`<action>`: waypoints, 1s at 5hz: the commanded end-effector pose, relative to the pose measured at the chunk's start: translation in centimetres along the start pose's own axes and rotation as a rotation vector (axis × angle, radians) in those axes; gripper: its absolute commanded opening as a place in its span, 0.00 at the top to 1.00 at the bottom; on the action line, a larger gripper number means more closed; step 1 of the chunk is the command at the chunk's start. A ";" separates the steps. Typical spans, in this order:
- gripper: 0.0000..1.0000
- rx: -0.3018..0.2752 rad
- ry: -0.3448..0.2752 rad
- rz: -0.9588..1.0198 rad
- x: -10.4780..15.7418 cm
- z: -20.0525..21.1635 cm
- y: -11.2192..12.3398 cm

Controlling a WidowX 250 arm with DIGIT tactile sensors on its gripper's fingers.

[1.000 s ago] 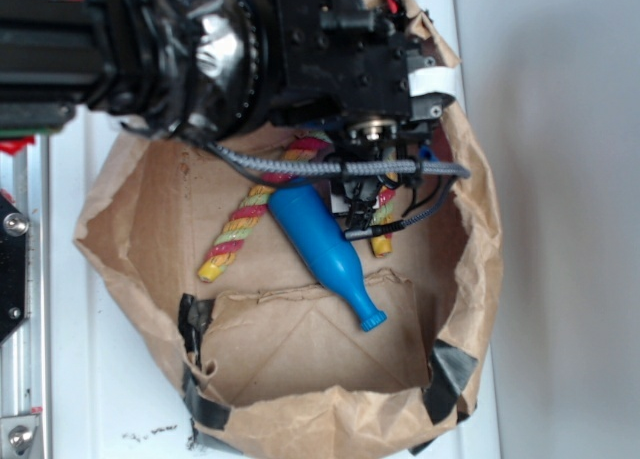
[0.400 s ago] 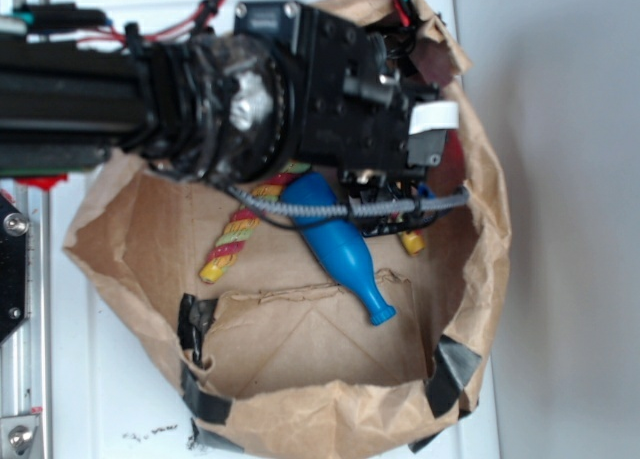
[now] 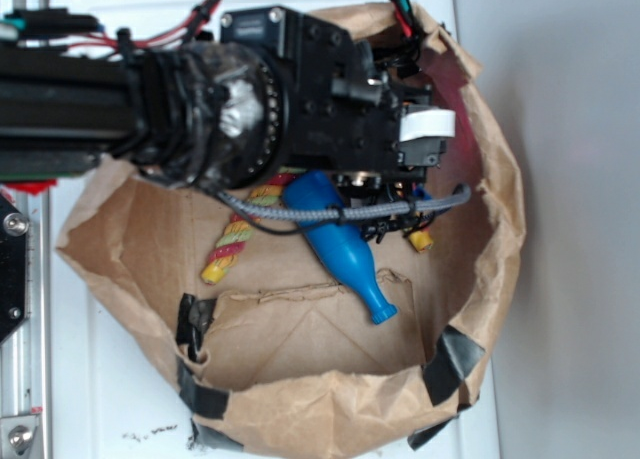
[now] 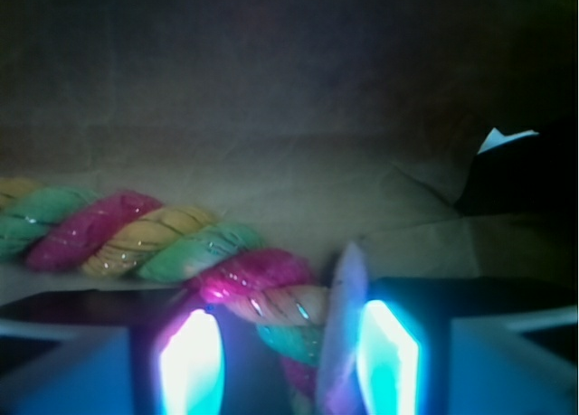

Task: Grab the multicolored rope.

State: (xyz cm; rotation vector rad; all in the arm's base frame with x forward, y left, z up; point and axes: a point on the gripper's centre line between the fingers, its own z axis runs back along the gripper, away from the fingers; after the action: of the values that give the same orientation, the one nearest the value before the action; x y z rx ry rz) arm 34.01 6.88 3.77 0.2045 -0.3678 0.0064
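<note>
The gripper (image 4: 289, 356) has its two fingers apart with the multicolored rope (image 4: 172, 239) between them. The rope lies inside the paper bag (image 3: 330, 404), by the blue pin (image 3: 340, 244).

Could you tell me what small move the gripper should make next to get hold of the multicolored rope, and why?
Probably close the jaws now. In the wrist view the multicolored rope already runs down between the two lit fingers of the gripper, which stand open on either side of it. The blue pin lies close by, so moving sideways first seems riskier than simply closing.
</note>
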 end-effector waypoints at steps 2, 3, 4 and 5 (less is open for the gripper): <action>1.00 -0.013 -0.005 -0.015 0.2 0.3 0.2; 1.00 -0.023 -0.011 0.001 0.4 0.7 0.5; 1.00 -0.098 0.026 0.020 0.7 4.4 1.7; 1.00 -0.203 0.059 0.031 0.8 9.5 2.8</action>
State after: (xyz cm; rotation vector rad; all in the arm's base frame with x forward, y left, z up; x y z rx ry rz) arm 30.69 6.87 10.97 -0.0331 -0.2328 -0.0031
